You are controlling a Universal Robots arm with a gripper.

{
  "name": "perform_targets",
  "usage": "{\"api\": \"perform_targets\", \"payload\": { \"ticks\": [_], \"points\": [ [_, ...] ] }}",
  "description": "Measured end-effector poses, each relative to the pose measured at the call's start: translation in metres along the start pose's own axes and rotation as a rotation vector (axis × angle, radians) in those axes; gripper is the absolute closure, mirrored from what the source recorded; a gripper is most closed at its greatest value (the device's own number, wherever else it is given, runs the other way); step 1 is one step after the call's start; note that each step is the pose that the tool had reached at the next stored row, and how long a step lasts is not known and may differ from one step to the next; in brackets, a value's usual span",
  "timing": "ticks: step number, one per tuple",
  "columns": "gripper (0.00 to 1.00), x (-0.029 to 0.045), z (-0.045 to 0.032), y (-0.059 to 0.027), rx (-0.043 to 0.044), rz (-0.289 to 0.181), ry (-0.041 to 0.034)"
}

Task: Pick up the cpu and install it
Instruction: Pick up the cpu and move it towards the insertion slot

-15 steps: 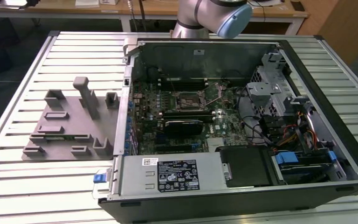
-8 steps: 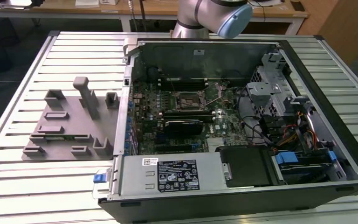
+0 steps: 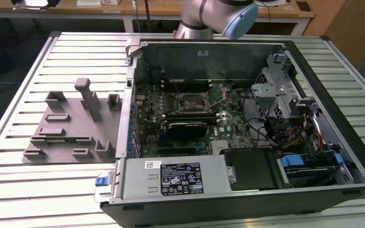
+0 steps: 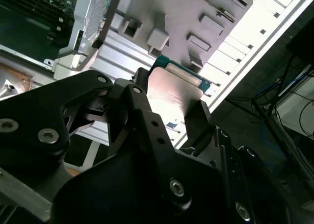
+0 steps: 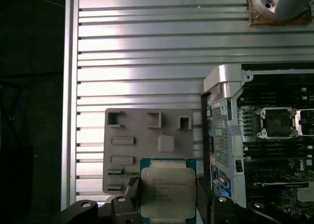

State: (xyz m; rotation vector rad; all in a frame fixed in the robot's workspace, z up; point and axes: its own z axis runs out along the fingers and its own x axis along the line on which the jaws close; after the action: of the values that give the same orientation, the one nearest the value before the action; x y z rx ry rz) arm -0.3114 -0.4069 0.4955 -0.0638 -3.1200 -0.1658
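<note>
Clamping the cpu (image 5: 166, 197) by two opposite edges, your gripper (image 5: 168, 188) holds it flat, silvery top toward the first wrist camera. It hangs well above the slatted table (image 5: 147, 47), and in that view it overlaps an edge of the grey holder tray (image 5: 147, 136). Just beside the tray lies the open computer case (image 3: 334, 142) (motherboard (image 3: 189, 114) and processor socket (image 5: 278, 122) inside).

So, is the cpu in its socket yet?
No, out: the gripper is shut on the cpu, and the socket in the case looks empty.
</note>
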Motion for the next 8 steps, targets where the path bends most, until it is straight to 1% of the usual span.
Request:
{"api": "perform_targets", "payload": {
  "ticks": [4,8],
  "points": [
    [0.46,-0.0142,0.0006,0.0005,0.0002,0.000,0.0025],
    [0.46,-0.0282,0.0054,0.0005,0.0002,0.001,0.0049]
  ]
}}
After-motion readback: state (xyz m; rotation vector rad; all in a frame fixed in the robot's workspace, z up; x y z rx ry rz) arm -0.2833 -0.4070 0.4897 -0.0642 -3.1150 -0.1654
